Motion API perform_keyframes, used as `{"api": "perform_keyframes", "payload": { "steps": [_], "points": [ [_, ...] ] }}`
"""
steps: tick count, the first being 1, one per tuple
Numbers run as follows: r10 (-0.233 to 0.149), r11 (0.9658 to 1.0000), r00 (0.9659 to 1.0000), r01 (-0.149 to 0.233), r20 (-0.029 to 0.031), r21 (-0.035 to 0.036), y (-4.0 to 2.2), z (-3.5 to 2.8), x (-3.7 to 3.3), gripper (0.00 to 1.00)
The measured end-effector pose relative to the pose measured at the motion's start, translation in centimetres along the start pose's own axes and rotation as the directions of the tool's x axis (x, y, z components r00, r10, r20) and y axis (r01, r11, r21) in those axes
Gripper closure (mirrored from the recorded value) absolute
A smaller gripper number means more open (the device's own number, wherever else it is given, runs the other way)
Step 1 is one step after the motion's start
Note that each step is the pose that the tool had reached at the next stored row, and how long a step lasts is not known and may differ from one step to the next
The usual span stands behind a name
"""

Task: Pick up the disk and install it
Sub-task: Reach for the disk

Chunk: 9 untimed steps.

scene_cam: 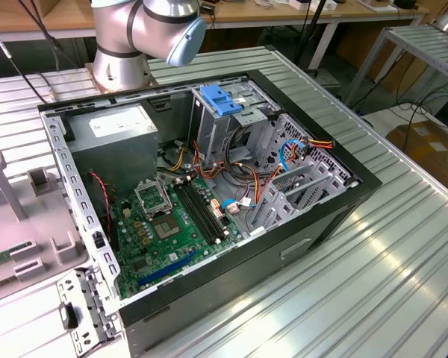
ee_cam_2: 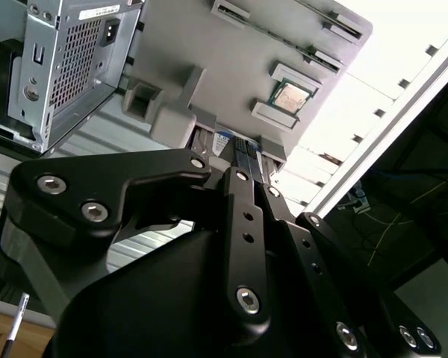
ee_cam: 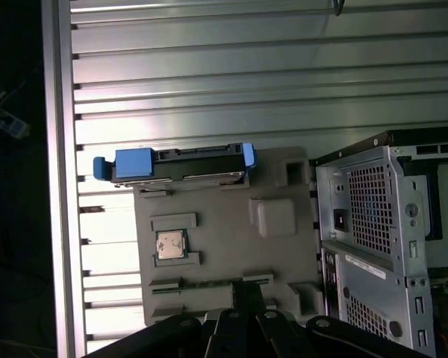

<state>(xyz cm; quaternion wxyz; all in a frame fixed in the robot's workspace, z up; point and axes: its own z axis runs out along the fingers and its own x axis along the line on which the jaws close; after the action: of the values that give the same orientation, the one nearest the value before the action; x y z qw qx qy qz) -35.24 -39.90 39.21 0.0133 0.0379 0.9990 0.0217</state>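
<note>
1. First wrist view: the disk stands on its long edge in a slot along one border of a grey moulded tray, its dark body framed by bright blue side rails, with a blue tab jutting past the tray's corner
2. A processor chip lies flat in a small recess of the same tray, near the disk but apart from it
3. The tray rests on a ribbed metal surface, just beside the perforated rear panel of a computer case
4. The end effector hangs high above the tray, well apart from the disk; in the second wrist view its black fingertips sit pressed together, clenched on nothing
5. In the exterior view the case lies on its side with the panel off, showing the motherboard, the power supply and a blue plastic bracket atop the drive cage
6. The arm's base stands on the surface behind the case
</note>
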Motion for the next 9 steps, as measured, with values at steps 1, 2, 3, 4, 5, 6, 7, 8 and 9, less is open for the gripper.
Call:
{"api": "perform_keyframes", "payload": {
  "steps": [1, 2, 3, 4, 5, 6, 7, 8, 9],
  "points": [
    [0.0, 1.0, 1.0, 0.0, 0.0, 0.0, -0.01, 0.0, 0.07, 0.89],
    [0.0, 1.0, 1.0, 0.0, 0.0001, 0.0, -0.01, 0.0, 0.12, 0.89],
    [0.0, 1.0, 1.0, 0.0, 0.0001, 0.0, -0.02, 0.0, 0.2, 0.89],
    [0.0, 1.0, 1.0, 0.0, 0.0001, 0.0, -0.02, 0.01, 0.27, 0.89],
    [0.0, 1.0, 1.0, 0.0, 0.0, 0.0, -0.03, 0.0, 0.33, 0.89],
    [0.0, 1.0, 1.0, 0.0, 0.0001, 0.0, -0.03, 0.01, 0.39, 0.89],
    [0.0, 1.0, 1.0, 0.0, 0.0001, 0.0, -0.03, 0.01, 0.44, 0.89],
    [0.0, 1.0, 1.0, 0.0, 0.0, -0.0001, -0.04, 0.01, 0.49, 0.89],
    [0.0, 1.0, 1.0, 0.0, 0.0001, -0.0001, -0.04, 0.01, 0.54, 0.89]
  ]
}}
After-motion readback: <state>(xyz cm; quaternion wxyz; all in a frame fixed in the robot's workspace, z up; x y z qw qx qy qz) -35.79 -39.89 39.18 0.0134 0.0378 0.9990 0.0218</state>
